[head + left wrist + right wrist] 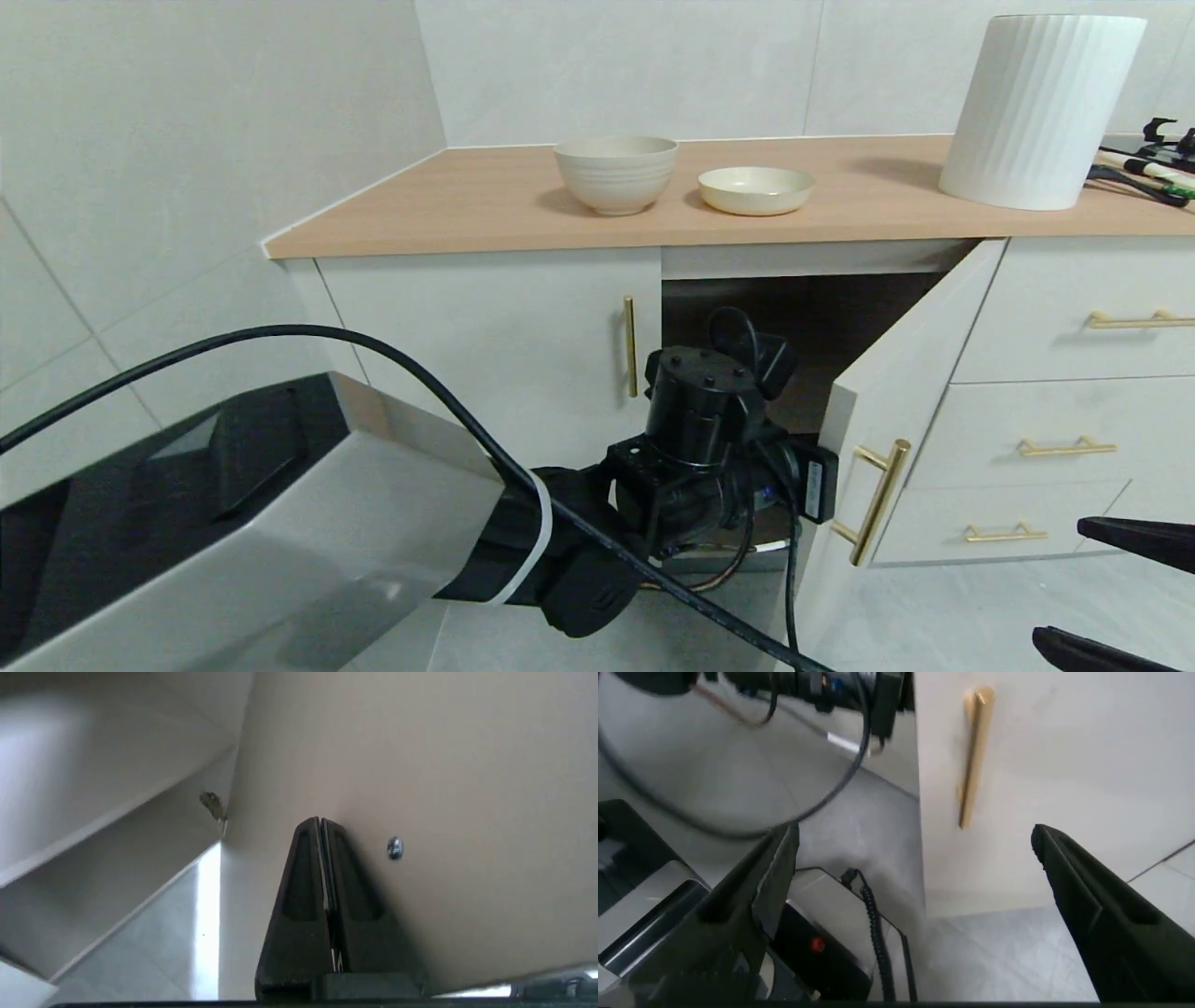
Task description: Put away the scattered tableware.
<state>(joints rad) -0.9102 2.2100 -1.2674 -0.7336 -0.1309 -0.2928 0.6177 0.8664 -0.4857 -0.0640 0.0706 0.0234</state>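
Note:
A beige ribbed bowl (616,173) and a shallow cream dish (756,189) stand side by side on the wooden countertop (448,205). Below them a cabinet door (906,373) with a gold handle (878,499) stands open. My left arm's wrist (700,439) is low in the cabinet opening. My left gripper (320,826) is shut with nothing in it, its tips against the door's inner face (448,765) near a screw (395,847). My right gripper (1060,581) is open and empty, low, in front of the door's outer face (1064,747) and its handle (974,756).
A tall white ribbed container (1041,107) stands at the counter's right end, with several dark utensils (1148,173) beside it. A closed door with a gold handle (630,345) is left of the opening. Drawers (1064,448) are to the right. A tiled wall closes the left side.

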